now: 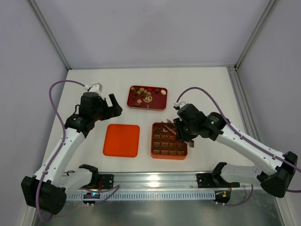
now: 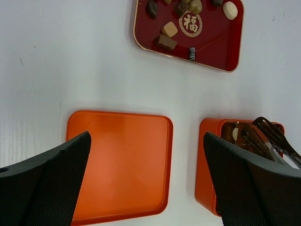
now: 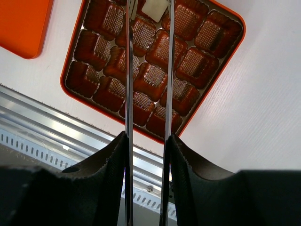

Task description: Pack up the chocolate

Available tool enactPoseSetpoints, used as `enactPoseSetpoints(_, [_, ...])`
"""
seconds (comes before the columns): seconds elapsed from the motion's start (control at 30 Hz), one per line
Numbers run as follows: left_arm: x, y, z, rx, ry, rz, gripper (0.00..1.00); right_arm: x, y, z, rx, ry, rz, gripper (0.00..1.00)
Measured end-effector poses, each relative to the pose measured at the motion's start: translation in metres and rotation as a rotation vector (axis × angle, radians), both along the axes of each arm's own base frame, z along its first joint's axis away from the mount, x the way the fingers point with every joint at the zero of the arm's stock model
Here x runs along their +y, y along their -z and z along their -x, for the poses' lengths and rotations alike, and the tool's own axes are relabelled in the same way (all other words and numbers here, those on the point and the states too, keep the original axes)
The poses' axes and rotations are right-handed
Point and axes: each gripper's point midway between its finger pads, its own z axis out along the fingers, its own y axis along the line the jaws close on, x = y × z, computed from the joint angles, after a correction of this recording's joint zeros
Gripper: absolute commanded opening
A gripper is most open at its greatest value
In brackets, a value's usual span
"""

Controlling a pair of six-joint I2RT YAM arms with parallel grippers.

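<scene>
Over the box (image 3: 188, 61), tweezers (image 3: 128, 70) in right claw (image 3: 146, 141) flank chocolate (image 3: 154, 9).

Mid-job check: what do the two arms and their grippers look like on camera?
The left arm and right arm have white shells, black joints and black bases. A thin purple cable loops along each. The left gripper and right gripper have black wedge-shaped fingers with finely textured faces.

White table (image 1: 207, 89) between pale grey walls (image 1: 150, 28), aluminium rail (image 1: 155, 178) in front.
</scene>
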Motion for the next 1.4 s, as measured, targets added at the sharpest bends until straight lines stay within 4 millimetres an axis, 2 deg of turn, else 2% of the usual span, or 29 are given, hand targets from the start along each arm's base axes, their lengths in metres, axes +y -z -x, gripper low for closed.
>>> enactPoseSetpoints(0.13, [0.000, 0.000, 0.000, 0.000, 0.000, 0.000, 1.00, 0.003, -0.010, -0.007, -0.023, 0.001, 0.003, 0.43])
enactPoseSetpoints(0.23, [0.000, 0.000, 0.000, 0.000, 0.000, 0.000, 1.00, 0.014, -0.029, -0.021, -0.065, -0.005, -0.009, 0.43])
enactPoseSetpoints(0.33, [0.000, 0.000, 0.000, 0.000, 0.002, 0.001, 1.00, 0.032, -0.045, -0.043, -0.104, -0.021, -0.023, 0.43])
enactPoseSetpoints(0.43, [0.000, 0.000, 0.000, 0.001, 0.002, 0.002, 1.00, 0.055, -0.052, -0.074, -0.132, -0.033, -0.029, 0.43])
enactPoseSetpoints(0.53, [-0.001, 0.000, 0.000, 0.001, 0.003, 0.002, 1.00, 0.077, -0.048, -0.111, -0.142, -0.035, -0.014, 0.43])
enactPoseSetpoints(0.67, [-0.001, 0.000, 0.000, 0.001, 0.003, 0.002, 1.00, 0.104, -0.033, -0.161, -0.136, -0.040, 0.003, 0.43])
enactPoseSetpoints(0.8, [0.000, 0.001, 0.001, 0.004, 0.002, 0.001, 1.00, 0.122, -0.010, -0.191, -0.110, -0.054, 0.021, 0.43])
enactPoseSetpoints(0.97, [0.000, 0.003, 0.001, 0.006, 0.003, 0.000, 1.00, 0.129, 0.011, -0.191, -0.055, -0.085, 0.033, 0.43])
enactPoseSetpoints(1.4, [0.000, 0.003, 0.001, 0.008, 0.003, 0.000, 1.00, 0.147, 0.008, -0.177, -0.053, -0.151, 0.018, 0.43])
